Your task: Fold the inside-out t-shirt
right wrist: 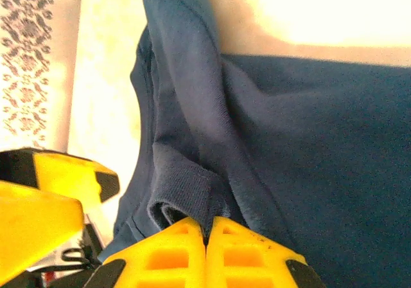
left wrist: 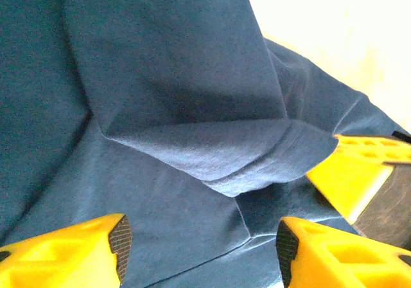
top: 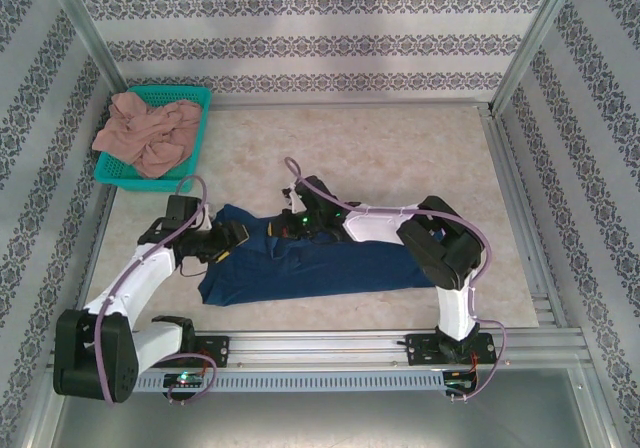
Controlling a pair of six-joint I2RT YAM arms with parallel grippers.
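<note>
Item: navy t-shirt (top: 320,263), rumpled on tabletop (top: 400,158) betw. both arms; R gripper (right wrist: 207,230) clamped shut on its ribbed edge (right wrist: 186,195), L gripper (left wrist: 199,243) jaws apart just over the cloth, holding nothing. Risk: the thin pinch may slip, or drag one layer & bunch the shirt, since L has no grip. Container: teal basket (top: 175,92), far-left corner, holds pinkish-tan garment (top: 148,133), well apart from shirt.

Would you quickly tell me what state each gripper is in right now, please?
Left gripper: open above the t-shirt, holding nothing.
Right gripper: shut on a ribbed edge of the t-shirt.
</note>
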